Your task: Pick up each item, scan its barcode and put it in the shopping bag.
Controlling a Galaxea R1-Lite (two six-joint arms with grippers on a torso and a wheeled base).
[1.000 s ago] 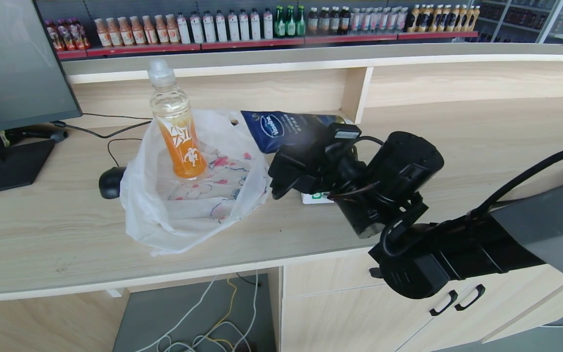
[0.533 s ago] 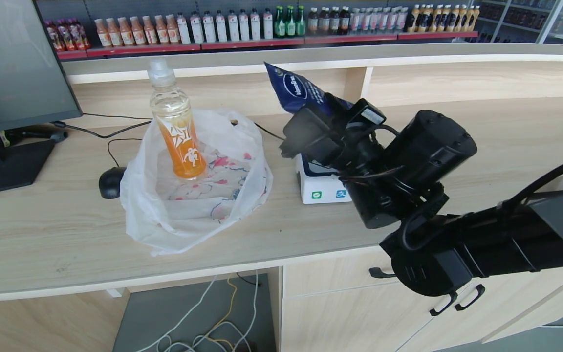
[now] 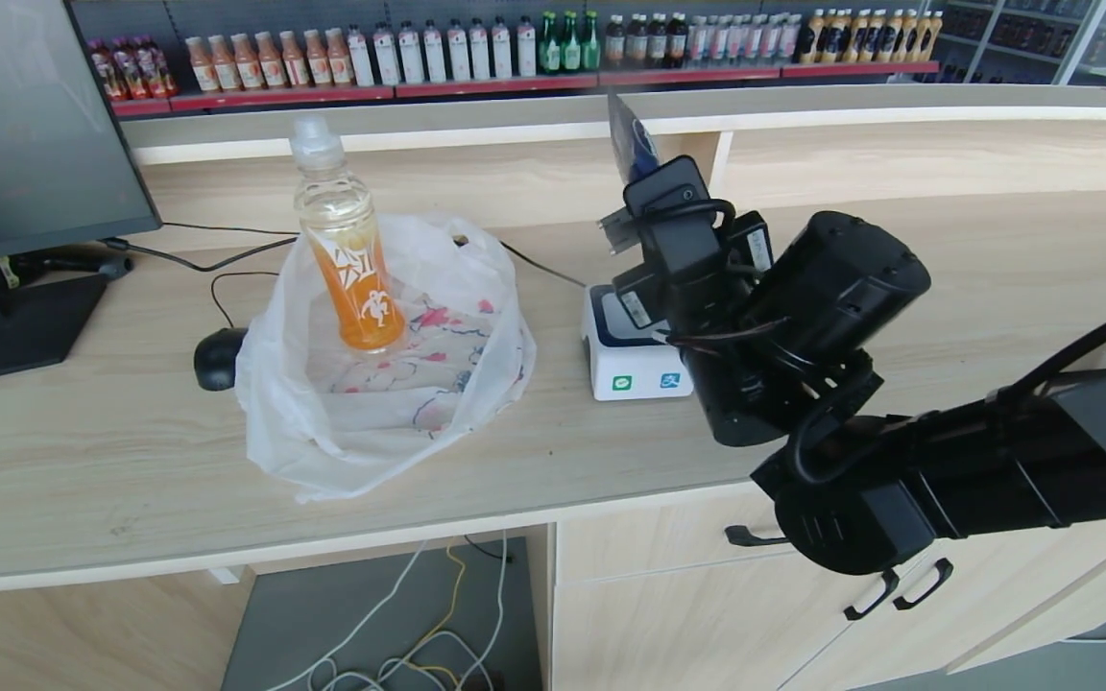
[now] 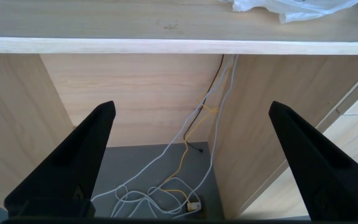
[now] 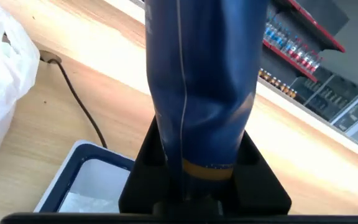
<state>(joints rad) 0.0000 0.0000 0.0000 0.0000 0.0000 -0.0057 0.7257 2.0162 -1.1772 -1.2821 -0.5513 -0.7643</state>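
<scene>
counter of pale wood (image 3: 83, 451) carries most of it. towards the robot's right, the right gripper (image 5: 201, 180) has its fingers clamped on the lower end of a glossy dark blue plastic pouch (image 5: 204, 81), one finger on each side. the pouch stands upright in the grip, its top edge up near the raised ledge at the back of the counter. it is held in the air above a small white box scanner with a dark blue top (image 3: 625, 360), apart from it (the scanner sits flat on the counter, just beside the bag).

the thin white plastic shopping bag with red and blue print (image 3: 371, 403) lies slumped and open on the counter, to the left of the scanner. a clear bottle of orange drink with a pale cap (image 3: 347, 250) stands upright inside it. a black computer mouse (image 3: 219, 357) rests by the bag's left side, and a dark flat monitor (image 3: 25, 125) stands at the far left.

the left gripper (image 4: 191, 168) is held out in front of the counter, at about the height of its top, its two black fingers spread wide apart with nothing between them, above loose cables on the floor.
</scene>
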